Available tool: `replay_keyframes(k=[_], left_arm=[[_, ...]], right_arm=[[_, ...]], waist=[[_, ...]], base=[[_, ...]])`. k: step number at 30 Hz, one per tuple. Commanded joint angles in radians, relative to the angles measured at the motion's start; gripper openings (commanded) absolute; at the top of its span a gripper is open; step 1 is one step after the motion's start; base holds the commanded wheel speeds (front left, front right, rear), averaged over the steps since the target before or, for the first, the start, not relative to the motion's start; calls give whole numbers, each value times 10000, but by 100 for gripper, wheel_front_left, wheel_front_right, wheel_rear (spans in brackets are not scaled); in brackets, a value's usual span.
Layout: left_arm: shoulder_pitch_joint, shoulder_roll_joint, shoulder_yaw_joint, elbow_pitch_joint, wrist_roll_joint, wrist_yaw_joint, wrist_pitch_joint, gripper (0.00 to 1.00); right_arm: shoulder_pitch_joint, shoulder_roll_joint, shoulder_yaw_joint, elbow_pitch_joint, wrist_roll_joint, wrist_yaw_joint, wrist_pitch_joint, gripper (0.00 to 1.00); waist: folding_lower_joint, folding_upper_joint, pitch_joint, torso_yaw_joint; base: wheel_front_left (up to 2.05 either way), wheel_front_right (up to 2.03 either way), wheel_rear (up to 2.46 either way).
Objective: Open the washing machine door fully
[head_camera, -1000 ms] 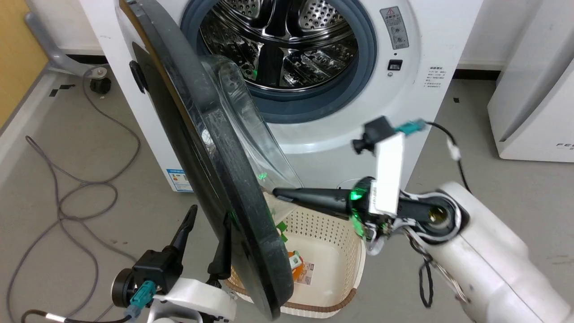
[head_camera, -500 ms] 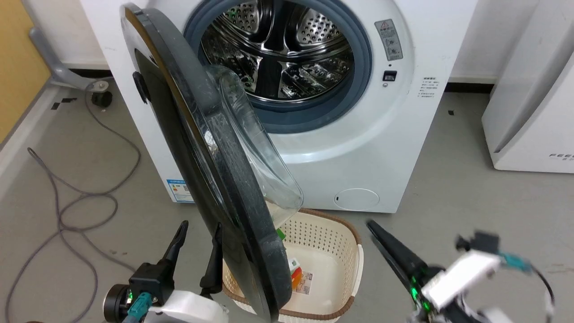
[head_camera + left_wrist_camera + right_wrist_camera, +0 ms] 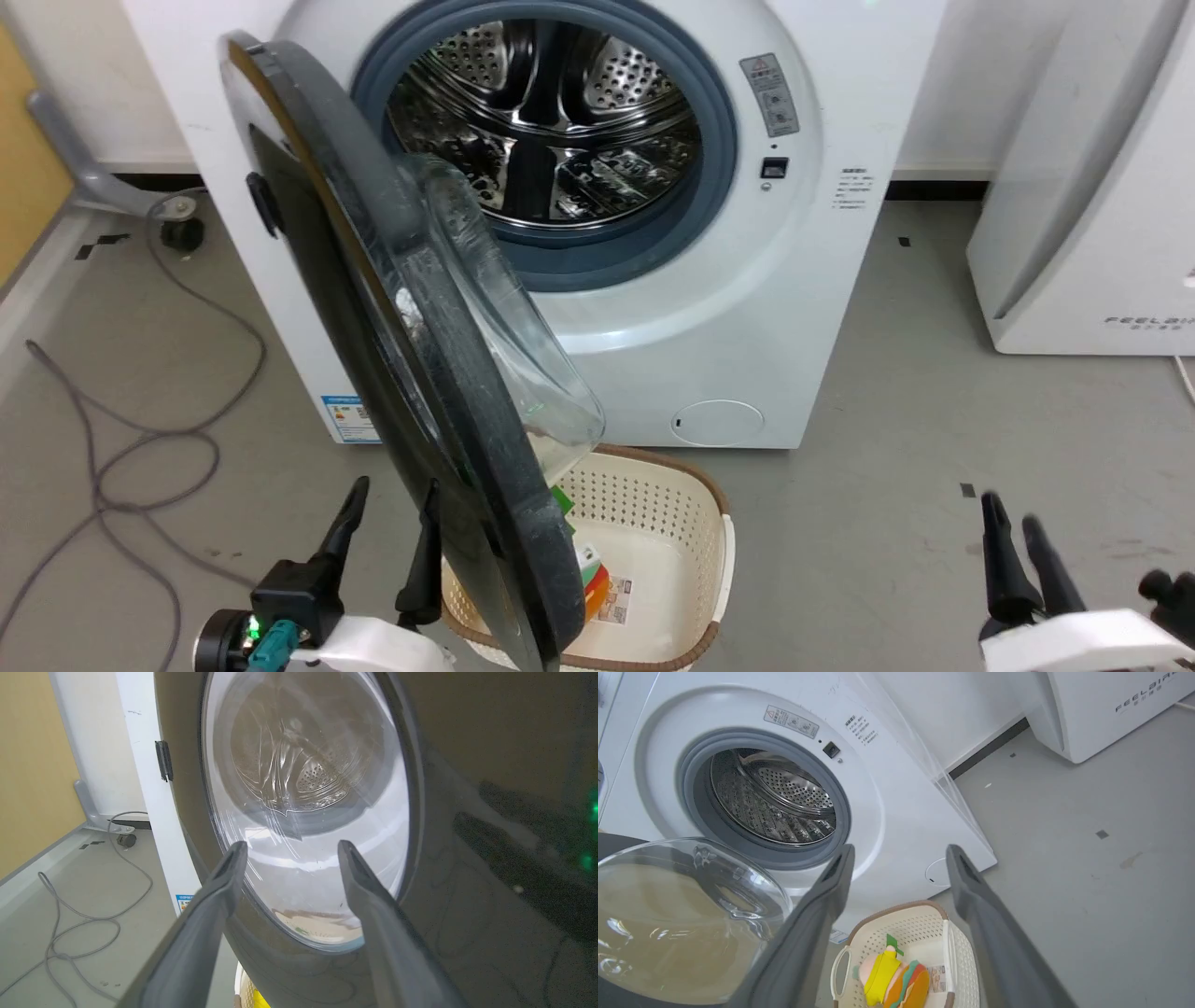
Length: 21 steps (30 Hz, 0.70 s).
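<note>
Two sets of jaws apart, empty | left jaws just beside washing machine door (image 3: 481, 439) | judged heavy, rigid, slippery | push black rim (image 3: 373, 215), spare fragile glass bowl (image 3: 532, 373)

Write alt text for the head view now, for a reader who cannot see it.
The washing machine door stands partly open, swung leftward off the white washing machine, baring the steel drum. The open left gripper sits low beside the door's outer face; the open right gripper is at lower right. A cream basket sits below the door's edge.
</note>
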Motion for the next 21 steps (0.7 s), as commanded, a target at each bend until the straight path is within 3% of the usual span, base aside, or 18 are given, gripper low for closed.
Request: replay_keyframes(k=[1, 5, 10, 16, 21], left_arm=[[113, 80, 96, 7, 76, -49, -55, 100], [84, 103, 247, 20, 100, -56, -55, 100], [34, 110, 426, 12, 122, -62, -55, 100], [-39, 123, 596, 23, 167, -83, -55, 100], [-61, 122, 635, 29, 225, -106, -55, 100]], right_arm=[[183, 585, -805, -476, -1535, 10, -39, 100], [519, 1308, -2223, -1725, -5022, 10, -41, 100], [887, 1614, -2618, -3618, -7643, 10, 299, 100], [1645, 1627, -1861, -5059, -8662, 10, 1185, 100], [2013, 1629, -1526, -5299, -8928, 10, 1631, 100]], waist=[[0, 0, 5, -70], [0, 0, 48, -166], [0, 0, 134, -261], [0, 0, 218, -289], [0, 0, 259, -274]], base=[[0, 0, 0], [0, 0, 0], [0, 0, 0], [0, 0, 0], [0, 0, 0]])
